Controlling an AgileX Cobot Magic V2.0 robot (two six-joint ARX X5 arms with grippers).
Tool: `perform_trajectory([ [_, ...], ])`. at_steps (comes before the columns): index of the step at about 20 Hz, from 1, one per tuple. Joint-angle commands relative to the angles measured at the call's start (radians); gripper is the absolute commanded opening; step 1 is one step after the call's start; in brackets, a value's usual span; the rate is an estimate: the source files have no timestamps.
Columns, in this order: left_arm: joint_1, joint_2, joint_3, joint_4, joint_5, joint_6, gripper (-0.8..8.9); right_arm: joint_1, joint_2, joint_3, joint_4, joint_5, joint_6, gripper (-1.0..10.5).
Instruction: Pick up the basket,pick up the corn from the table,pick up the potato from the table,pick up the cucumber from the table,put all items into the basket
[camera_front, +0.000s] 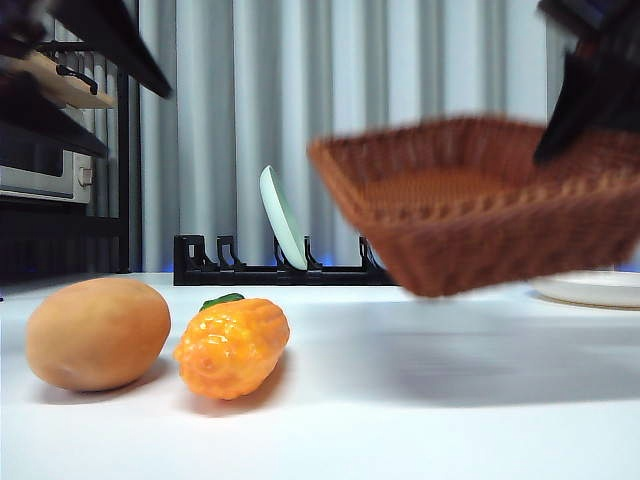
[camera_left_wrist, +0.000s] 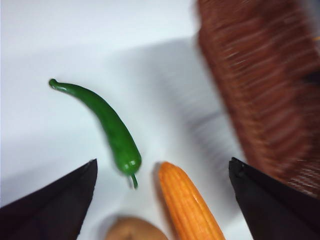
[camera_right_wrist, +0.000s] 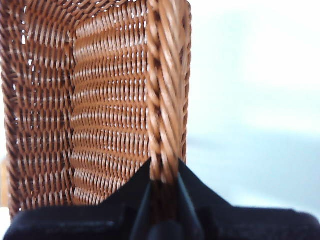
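Left hand (camera_left_wrist: 162, 200) hangs open over the tabletop (camera_front: 450, 400), jaws spread wide; potato (camera_front: 97, 333), corn (camera_front: 233, 346) and the green cucumber (camera_left_wrist: 107, 125) lie just under it, all untouched. Right hand (camera_right_wrist: 164, 175) is clamped on the basket (camera_front: 480, 205) rim, carrying it tilted, clear of the tabletop, presumably toward the vegetables for loading.

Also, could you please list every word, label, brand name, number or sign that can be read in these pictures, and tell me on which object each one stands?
There is none to read.
The basket, the corn, the potato and the green vegetable carry no print.
The table, the white plates and the black rack show none either.
The appliance at the left edge is too dark to tell.
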Motion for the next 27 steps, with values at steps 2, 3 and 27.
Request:
perform_trajectory([
  [2, -0.083, 0.196, 0.124, -0.038, -0.162, 0.032, 4.39, 0.000, -0.164, 0.009, 0.011, -0.006, 0.028, -0.1],
  [3, -0.099, 0.257, 0.166, -0.064, -0.193, 0.045, 4.38, 0.000, -0.203, 0.009, 0.011, -0.006, 0.034, -0.1],
  [27, -0.182, 0.592, 0.358, -0.165, -0.346, 0.192, -0.09, 0.001, -0.278, 0.024, 0.015, 0.047, 0.121, -0.1],
])
